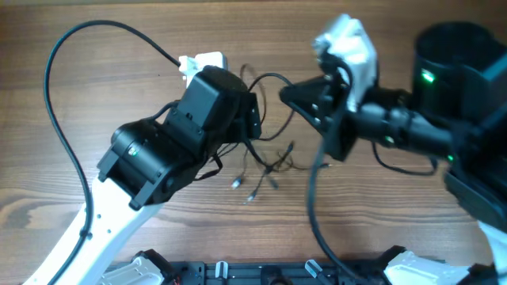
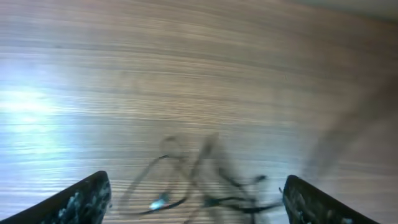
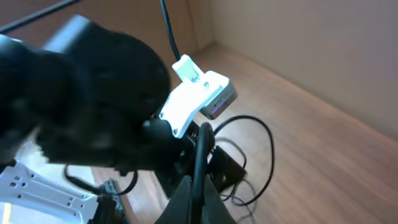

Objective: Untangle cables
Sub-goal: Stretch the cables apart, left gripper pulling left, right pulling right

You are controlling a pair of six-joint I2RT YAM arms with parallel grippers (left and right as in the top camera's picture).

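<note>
Thin black cables [image 1: 265, 162] lie tangled on the wooden table, with small silvery plug ends [image 1: 238, 183] pointing toward the front. One strand loops up [image 1: 273, 77] toward my right gripper [image 1: 287, 95]. In the right wrist view that gripper [image 3: 198, 182] is shut on a cable [image 3: 201, 152] that rises between its fingers. My left gripper [image 1: 253, 119] hovers over the tangle's left side. In the left wrist view it [image 2: 196, 202] stands wide open, the blurred cables [image 2: 211, 190] and a shiny plug [image 2: 158, 202] on the table below the gap.
A thick black arm wire [image 1: 54, 103] arcs over the table's left part. Another [image 1: 311, 214] hangs from the right arm toward the front. A black rail [image 1: 277, 274] runs along the front edge. The left arm's white camera mount [image 3: 196, 99] is close to my right gripper.
</note>
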